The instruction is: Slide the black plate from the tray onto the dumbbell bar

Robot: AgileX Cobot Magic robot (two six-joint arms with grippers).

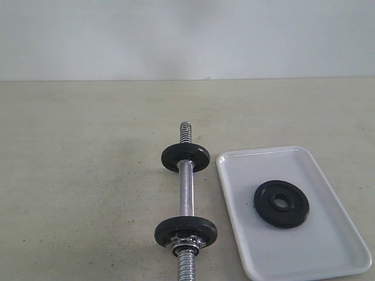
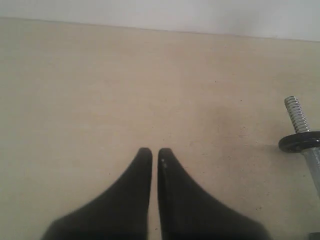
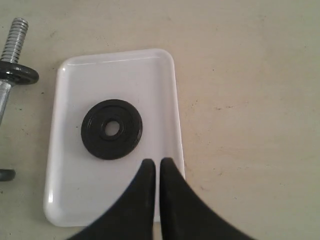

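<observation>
while our left gripper [image 2: 155, 151] is hanging closed and empty left of the dumbbell bar [image 1: 186, 187], the black plate [image 1: 282, 204] is lying flat in the tray [image 1: 258, 170] right of it; we are planning on opening our right gripper [image 3: 158, 162], now shut, and pinching the plate's rim.

The worktop [image 1: 76, 175] is open over its left half and along its far edge. Toward the near edge the dumbbell bar [image 1: 186, 190] and the tray [image 1: 258, 170] lie side by side with only a narrow gap between them. The black plate [image 1: 282, 204] is unobstructed from above.
</observation>
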